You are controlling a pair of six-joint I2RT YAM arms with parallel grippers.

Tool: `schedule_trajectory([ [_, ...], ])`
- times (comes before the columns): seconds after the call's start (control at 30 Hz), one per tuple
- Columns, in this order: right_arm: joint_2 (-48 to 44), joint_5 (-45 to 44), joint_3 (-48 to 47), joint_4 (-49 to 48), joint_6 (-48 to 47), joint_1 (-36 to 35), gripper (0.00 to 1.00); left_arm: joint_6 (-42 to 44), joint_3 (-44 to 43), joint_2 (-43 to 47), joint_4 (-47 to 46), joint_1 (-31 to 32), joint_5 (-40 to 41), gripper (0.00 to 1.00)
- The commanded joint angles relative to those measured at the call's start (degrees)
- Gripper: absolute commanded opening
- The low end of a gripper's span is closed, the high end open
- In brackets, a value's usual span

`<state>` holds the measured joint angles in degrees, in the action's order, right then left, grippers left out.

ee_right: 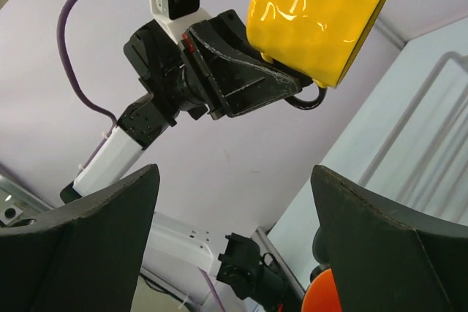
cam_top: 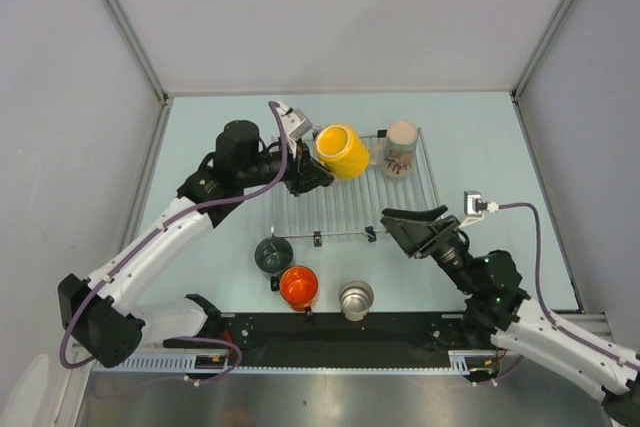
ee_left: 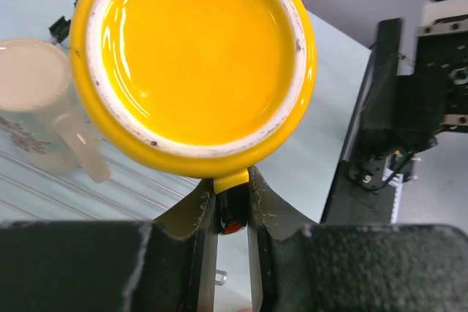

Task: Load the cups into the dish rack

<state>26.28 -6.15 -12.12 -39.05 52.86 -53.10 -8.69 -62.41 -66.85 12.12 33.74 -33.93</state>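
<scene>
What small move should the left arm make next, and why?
Probably lower the yellow cup onto bare bars of the dish rack: the left tool grips its handle, holding it over the rack beside the cream cup.

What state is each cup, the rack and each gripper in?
dish rack: flat, one mug on it
yellow mug: lifted, tipped, held by its handle
cream mug: standing on the dish rack
dark grey-green mug: upright on the table
orange mug: upright on table
steel mug: upright on table
left gripper: shut on yellow mug
right gripper: open, empty

Table (cam_top: 480,147): dish rack (cam_top: 345,215), three cups (cam_top: 298,286)
</scene>
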Motion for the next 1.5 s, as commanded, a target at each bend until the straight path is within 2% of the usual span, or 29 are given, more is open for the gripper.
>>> schedule_trajectory([
  [0.0,-11.15,-7.90,-6.84,24.41,-5.65,-0.69,0.91,6.13,-6.49,-3.89,-1.15,2.03,3.17,0.01],
  [0.1,-12.14,-10.71,-10.98,30.76,-9.26,-0.42,0.92,8.59,-7.46,-9.51,0.18,4.84,5.19,0.01],
  [0.23,-4.86,-12.83,-18.27,36.93,-11.29,-0.34,0.93,11.76,-8.86,-17.32,0.80,8.62,7.21,0.01],
  [0.37,-2.90,-15.20,-20.13,40.98,-13.04,-0.16,0.95,14.22,-13.86,-23.83,3.17,11.17,8.70,0.01],
  [0.6,-5.71,-17.14,-20.84,45.37,-13.66,0.28,0.95,14.93,-21.34,-32.36,4.58,12.93,10.64,0.01],
  [0.9,-6.59,-15.03,-21.46,47.84,-13.57,0.28,0.95,14.58,-30.31,-42.56,6.95,13.11,11.17,0.01],
  [1.17,-8.09,-14.77,-20.05,47.14,-14.01,0.45,0.95,13.79,-31.45,-46.09,6.51,13.20,13.01,0.01],
  [1.47,-7.83,-14.06,-19.35,46.17,-14.45,0.45,0.96,13.44,-32.95,-49.60,6.69,13.46,10.82,0.01],
])
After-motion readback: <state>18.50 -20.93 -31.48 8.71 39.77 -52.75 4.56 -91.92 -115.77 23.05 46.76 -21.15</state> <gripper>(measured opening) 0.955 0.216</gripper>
